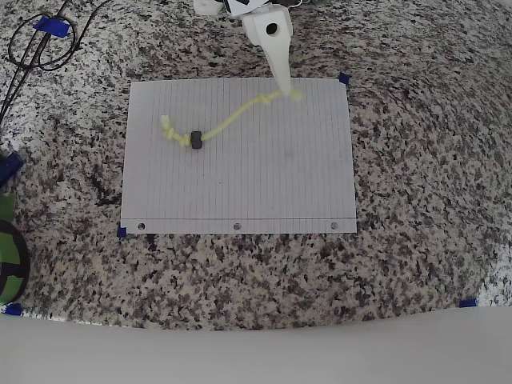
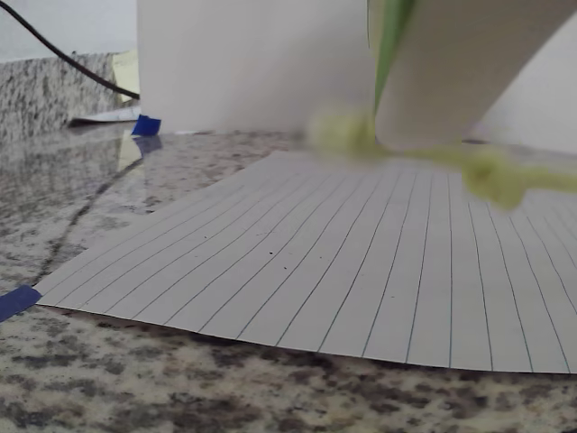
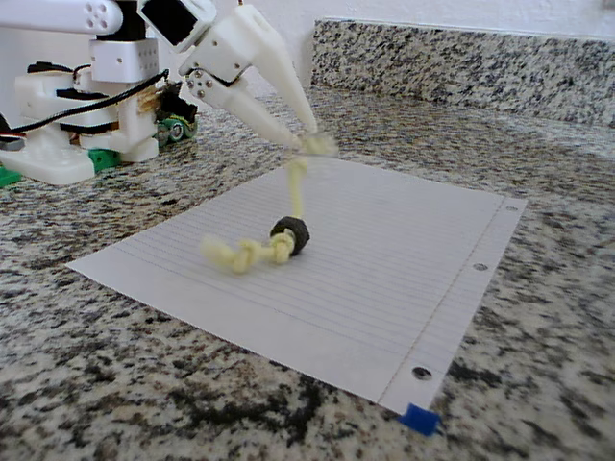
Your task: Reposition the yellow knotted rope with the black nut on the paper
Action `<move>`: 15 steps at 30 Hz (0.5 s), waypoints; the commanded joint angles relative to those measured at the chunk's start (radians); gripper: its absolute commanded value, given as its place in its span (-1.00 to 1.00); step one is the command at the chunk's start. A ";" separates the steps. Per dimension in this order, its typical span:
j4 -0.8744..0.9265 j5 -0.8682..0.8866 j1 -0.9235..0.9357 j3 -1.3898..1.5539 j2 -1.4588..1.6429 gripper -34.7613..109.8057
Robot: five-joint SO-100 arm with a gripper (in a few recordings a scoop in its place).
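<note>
counter point(image 3: 144, 384): speckled granite, with a blue tape tab point(image 3: 419, 419) at the nearest paper corner in the fixed view.
paper point(image 3: 384, 279): white lined sheet lying flat; the fixed view shows punched holes along its near right edge, the overhead view shows three along its bottom edge.
yellow knotted rope point(image 3: 294, 197): one knotted end rests on the paper, the black nut point(image 3: 291, 233) threaded on just beside that knot; from there the cord rises to the jaws, a lift the fixed view shows and the overhead view flattens into a curve across the sheet. in the wrist view the other knot is a blurred yellow lump beside the white finger, close above the paper.
gripper point(image 3: 306, 137): white, reaching down over the paper's far edge; jaws pressed together, pinching the rope's upper end, knot just past the tips.
black cables point(image 1: 32, 48): looped on the counter at the overhead view's top left, well apart from the paper.
</note>
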 commanded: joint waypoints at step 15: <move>-0.184 -0.232 0.040 -0.009 0.032 -0.26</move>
